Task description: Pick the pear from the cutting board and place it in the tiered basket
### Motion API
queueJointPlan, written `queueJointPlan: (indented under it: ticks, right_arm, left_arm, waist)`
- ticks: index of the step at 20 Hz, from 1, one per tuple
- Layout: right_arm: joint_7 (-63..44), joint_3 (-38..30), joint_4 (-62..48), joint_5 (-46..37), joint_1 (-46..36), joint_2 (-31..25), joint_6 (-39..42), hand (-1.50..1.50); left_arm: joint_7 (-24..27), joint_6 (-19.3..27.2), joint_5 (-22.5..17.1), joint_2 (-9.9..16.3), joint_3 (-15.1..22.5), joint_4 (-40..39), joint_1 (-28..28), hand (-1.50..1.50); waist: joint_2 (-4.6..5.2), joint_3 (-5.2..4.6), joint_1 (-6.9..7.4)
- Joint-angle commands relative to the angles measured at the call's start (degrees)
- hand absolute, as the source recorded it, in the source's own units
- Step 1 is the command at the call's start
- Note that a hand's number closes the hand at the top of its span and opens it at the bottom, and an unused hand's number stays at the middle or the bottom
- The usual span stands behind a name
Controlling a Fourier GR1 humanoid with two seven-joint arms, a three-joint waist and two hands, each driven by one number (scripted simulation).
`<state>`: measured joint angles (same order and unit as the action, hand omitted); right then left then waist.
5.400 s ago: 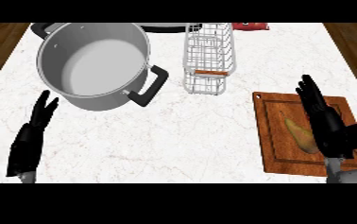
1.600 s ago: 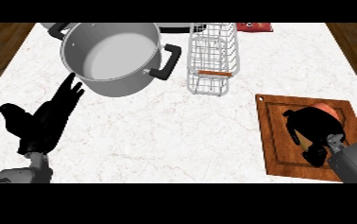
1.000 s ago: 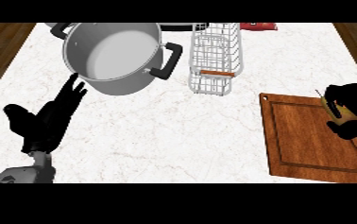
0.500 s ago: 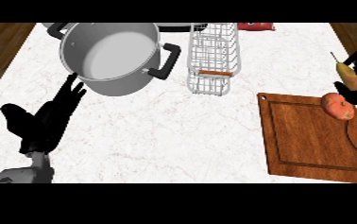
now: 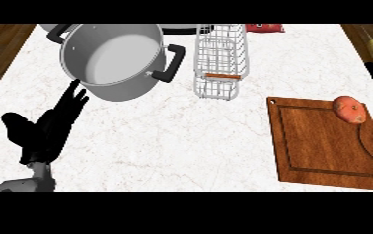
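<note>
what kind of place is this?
Most likely a kitchen counter: a white marble-look top with a big steel pot, a wire tiered basket and a wooden cutting board.

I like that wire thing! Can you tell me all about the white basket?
The tiered basket is made of thin white wire in an open grid. It has stacked levels, with a small orange-brown bar on the front. It stands near the counter's back edge, right of the big pot. Nothing visible lies inside, and no hand touches it.
</note>
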<state>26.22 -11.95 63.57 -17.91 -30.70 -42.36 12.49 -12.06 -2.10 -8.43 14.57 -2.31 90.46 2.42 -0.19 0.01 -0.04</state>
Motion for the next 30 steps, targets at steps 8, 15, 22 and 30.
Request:
queueJointPlan:
  ticks: [8, 15, 22, 30]
  right_arm:
    - [-24.3, 8.3, 21.1, 0.7, -6.7, 9.6, 4.8, 1.50]
    - [-36.3, 12.3, 19.3, -2.5, -16.0, 17.8, 3.0, 1.50]
    - [-41.7, 16.0, 16.4, -7.6, -17.4, 22.9, 2.6, 1.50]
    - [-42.8, 18.4, 12.7, -12.5, -19.1, 29.7, -0.6, 1.50]
  left_arm:
    - [-2.1, 1.4, 1.5, -2.1, 0.3, 0.5, 1.7, 0.00]
    - [-0.5, -1.6, 0.9, -1.0, -1.4, -1.5, 2.6, 0.00]
    - [-0.8, -1.0, 2.6, -2.4, -0.5, 0.7, 0.9, 0.00]
    - [-0.2, -3.0, 2.4, -2.2, -1.8, -1.0, 1.9, 0.00]
  waist:
    - [0.07, -0.05, 0.14]
    - [0.19, -0.05, 0.53]
    - [0.18, -0.03, 0.42]
    - [0.20, -0.03, 0.37]
